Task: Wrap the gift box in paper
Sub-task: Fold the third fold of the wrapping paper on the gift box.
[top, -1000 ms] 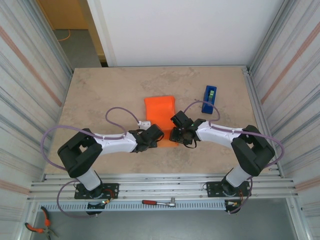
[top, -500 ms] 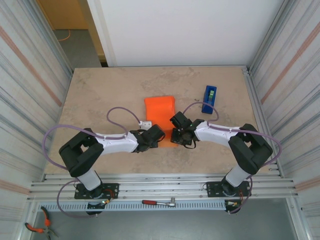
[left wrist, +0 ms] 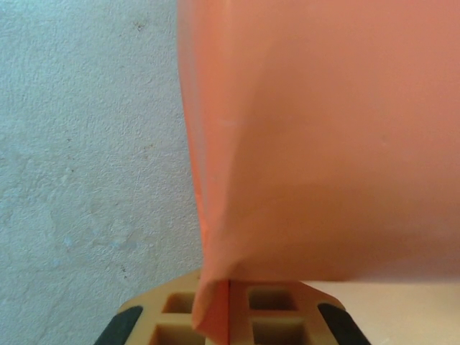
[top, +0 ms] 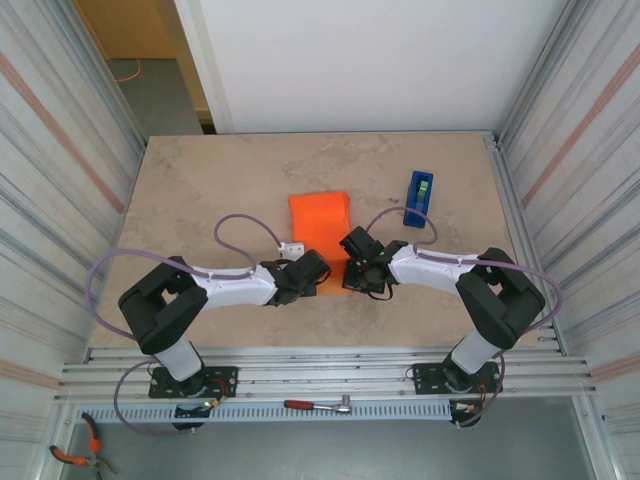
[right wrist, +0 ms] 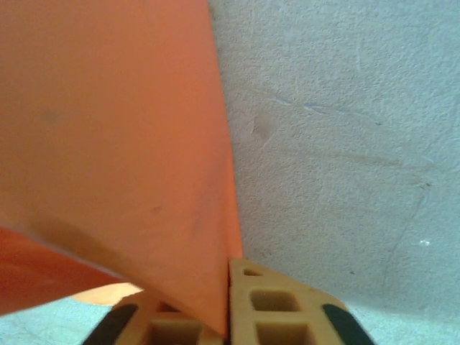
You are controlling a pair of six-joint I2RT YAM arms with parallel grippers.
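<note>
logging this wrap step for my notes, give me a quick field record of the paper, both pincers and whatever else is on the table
paper: orange sheet, folded over, mid table
left pincer: shut on the paper, near edge, left side
right pincer: almost shut on the paper, near edge, right side
tape dispenser: blue, far right of the paper, apart from it
table: beige stone-look top

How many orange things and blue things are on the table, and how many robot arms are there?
Orange: 1, the bright orange thin paper sheet
Blue: 1, the blue plastic tape dispenser
Robot arms: 2, the white-and-black left arm and the right arm
Total: 4
</note>
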